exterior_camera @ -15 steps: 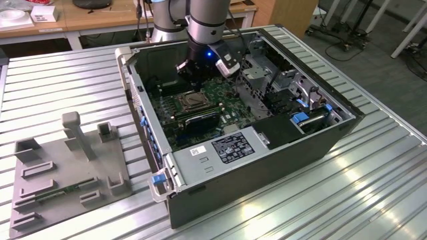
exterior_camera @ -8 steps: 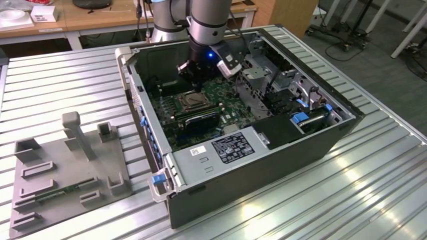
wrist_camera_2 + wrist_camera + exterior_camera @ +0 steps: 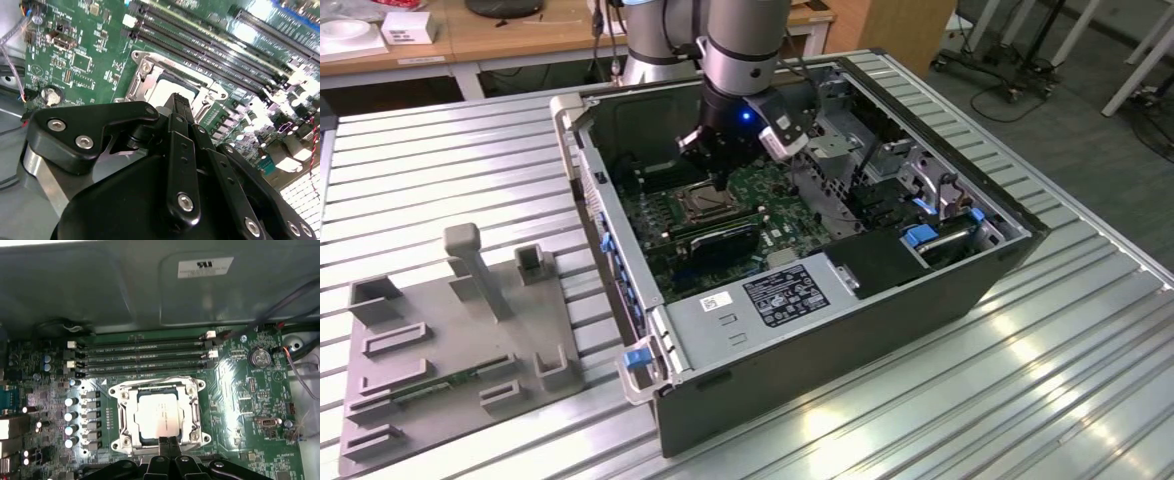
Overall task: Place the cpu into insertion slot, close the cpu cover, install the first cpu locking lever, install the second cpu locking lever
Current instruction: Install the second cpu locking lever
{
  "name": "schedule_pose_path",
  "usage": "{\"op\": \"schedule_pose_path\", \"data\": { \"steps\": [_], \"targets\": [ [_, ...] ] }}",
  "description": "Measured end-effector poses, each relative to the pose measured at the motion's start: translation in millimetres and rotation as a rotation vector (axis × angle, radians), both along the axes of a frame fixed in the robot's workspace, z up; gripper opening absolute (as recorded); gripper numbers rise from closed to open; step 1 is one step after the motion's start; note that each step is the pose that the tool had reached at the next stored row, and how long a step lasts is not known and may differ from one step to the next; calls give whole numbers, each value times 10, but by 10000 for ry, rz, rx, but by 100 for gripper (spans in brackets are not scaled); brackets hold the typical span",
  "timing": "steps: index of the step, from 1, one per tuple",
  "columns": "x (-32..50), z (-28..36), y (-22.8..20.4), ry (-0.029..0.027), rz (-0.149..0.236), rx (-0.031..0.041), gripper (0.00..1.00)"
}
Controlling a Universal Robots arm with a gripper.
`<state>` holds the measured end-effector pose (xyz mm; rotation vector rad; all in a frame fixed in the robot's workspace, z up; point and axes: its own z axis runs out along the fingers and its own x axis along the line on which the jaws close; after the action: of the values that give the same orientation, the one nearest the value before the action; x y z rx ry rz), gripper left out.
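My black end effector (image 3: 168, 441), fingers pressed together and empty, hangs just over the silvery square metal cpu cover (image 3: 156, 412) framing the pale square cpu (image 3: 159, 416).

Bright overhead light glares off the ribbed metal desk (image 3: 961, 400) near its front edge in the exterior view. In the second wrist view, the memory slots (image 3: 280, 55) show dark and distinct, while the jaws' black linkage looms sharp and dark.
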<state>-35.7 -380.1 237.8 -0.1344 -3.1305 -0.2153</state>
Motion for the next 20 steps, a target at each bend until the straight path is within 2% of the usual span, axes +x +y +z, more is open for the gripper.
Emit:
{"op": "schedule_pose_path", "data": {
  "steps": [14,20],
  "targets": [
    [1,0,-124,0,0,0,11],
    [-14,-11,-140,0,0,-1,11]
  ]
}}
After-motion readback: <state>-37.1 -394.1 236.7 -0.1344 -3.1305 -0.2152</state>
